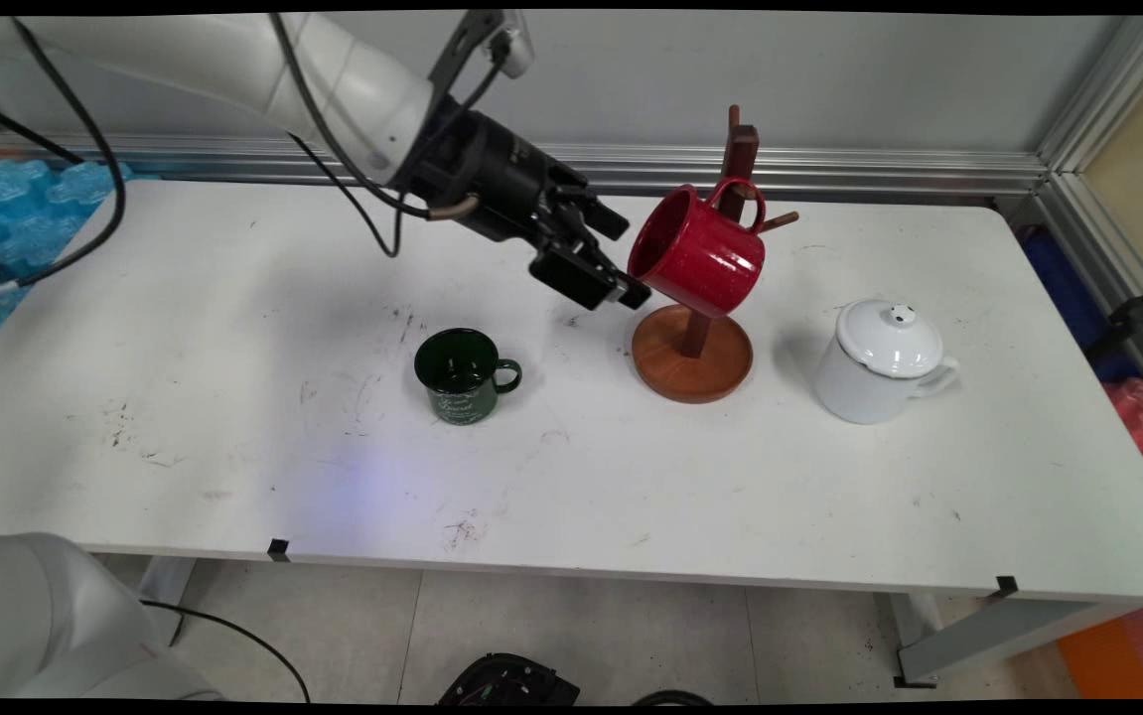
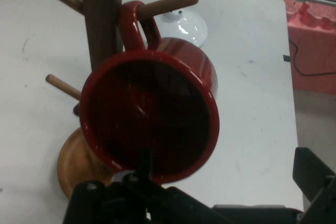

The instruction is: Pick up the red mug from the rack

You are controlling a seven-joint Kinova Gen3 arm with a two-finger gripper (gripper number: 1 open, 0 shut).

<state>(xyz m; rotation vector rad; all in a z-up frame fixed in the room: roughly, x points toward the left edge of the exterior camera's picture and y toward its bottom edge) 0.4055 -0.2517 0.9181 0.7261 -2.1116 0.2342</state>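
Observation:
A red enamel mug (image 1: pixel 705 256) hangs tilted by its handle on a peg of the wooden mug tree (image 1: pixel 692 353), its mouth facing left toward my gripper (image 1: pixel 628 256). The gripper is open just left of the mug's rim; its lower finger is at the rim's bottom edge and its upper finger stands apart. In the hand view the red mug (image 2: pixel 149 121) fills the centre, its handle looped over a peg of the mug tree (image 2: pixel 100 19), and the fingers show at the lower left and lower right.
A dark green mug (image 1: pixel 462 375) stands upright on the white table (image 1: pixel 233 397), left of and nearer than the tree. A white lidded pot (image 1: pixel 879 362) stands right of the tree. An aluminium rail (image 1: pixel 829 169) runs along the back edge.

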